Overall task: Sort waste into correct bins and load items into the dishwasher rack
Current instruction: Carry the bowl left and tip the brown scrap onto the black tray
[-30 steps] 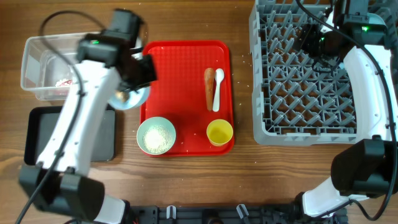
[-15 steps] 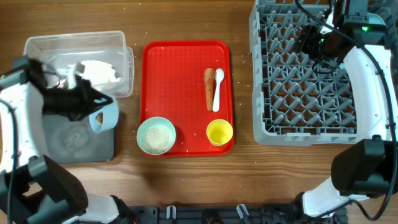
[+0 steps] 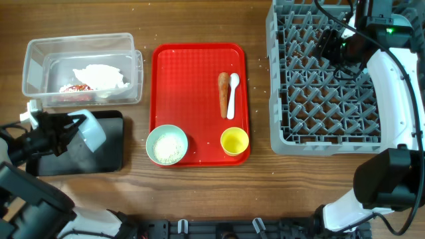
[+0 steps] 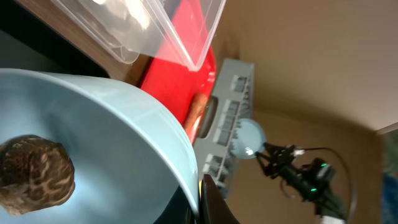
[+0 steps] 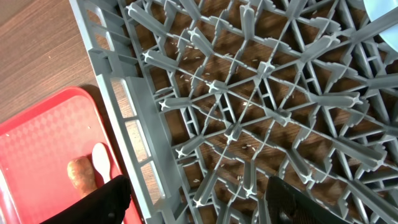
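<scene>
**Brown food lump: tipping position over the black tray**

1. Grip state, left arm. The left fingers are pressed together on the wall of a small round pale-blue bowl and pinch it. The bowl is tilted and hangs above the shallow black rectangular tray. Whether it touches the tray cannot be told.

2. Position of the waste. The small brown food lump rests inside the held bowl, low against its inner wall. It is not yet out.

3. Governing relation. The lump sits in the bowl the left fingers already carry, with the tray directly beneath. The lump is roughly round, so no long axis needs aligning. The next move is judged to be a wrist roll that turns the bowl mouth downward.

4. Hazard. The clear plastic rectangular tub stands just beside the tray on its far side and holds a crumpled white napkin and a red-and-white wrapper. A tip in that direction could throw the lump toward the wrong bin.

5. Right arm. The right fingers are spread with nothing between them, above the large grey plastic grid rack, well apart from the bowl. The left arm is the nearer one.
</scene>
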`<move>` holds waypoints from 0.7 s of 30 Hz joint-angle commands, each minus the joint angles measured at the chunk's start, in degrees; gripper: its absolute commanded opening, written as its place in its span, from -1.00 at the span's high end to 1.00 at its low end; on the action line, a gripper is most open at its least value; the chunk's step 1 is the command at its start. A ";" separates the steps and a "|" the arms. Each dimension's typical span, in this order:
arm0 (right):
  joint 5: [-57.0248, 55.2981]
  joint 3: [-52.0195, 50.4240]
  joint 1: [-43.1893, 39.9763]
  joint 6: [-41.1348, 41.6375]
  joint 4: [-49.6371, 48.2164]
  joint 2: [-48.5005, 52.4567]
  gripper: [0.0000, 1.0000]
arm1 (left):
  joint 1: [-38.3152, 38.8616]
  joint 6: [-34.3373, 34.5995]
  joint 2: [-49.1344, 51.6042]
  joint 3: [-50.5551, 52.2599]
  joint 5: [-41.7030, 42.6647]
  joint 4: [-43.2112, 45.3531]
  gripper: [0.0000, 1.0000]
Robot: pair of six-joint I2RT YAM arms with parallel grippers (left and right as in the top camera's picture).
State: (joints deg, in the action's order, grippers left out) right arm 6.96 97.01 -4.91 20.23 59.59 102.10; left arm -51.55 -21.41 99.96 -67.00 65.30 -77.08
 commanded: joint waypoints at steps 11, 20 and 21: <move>-1.20 0.02 0.44 -1.20 0.70 0.35 -0.45 | -0.98 0.37 8.81 0.68 13.00 5.70 0.92; -1.66 0.02 0.44 -2.23 1.55 0.35 -0.45 | -0.98 -5.49 8.79 0.68 15.56 1.92 0.92; -1.64 0.02 0.44 -2.19 1.57 0.35 -0.45 | -1.57 -3.15 8.83 0.68 12.15 5.07 0.92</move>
State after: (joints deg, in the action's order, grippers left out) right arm 6.90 97.01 -4.91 19.14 60.90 102.10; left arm -52.21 -20.12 108.40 -66.48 80.20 -74.52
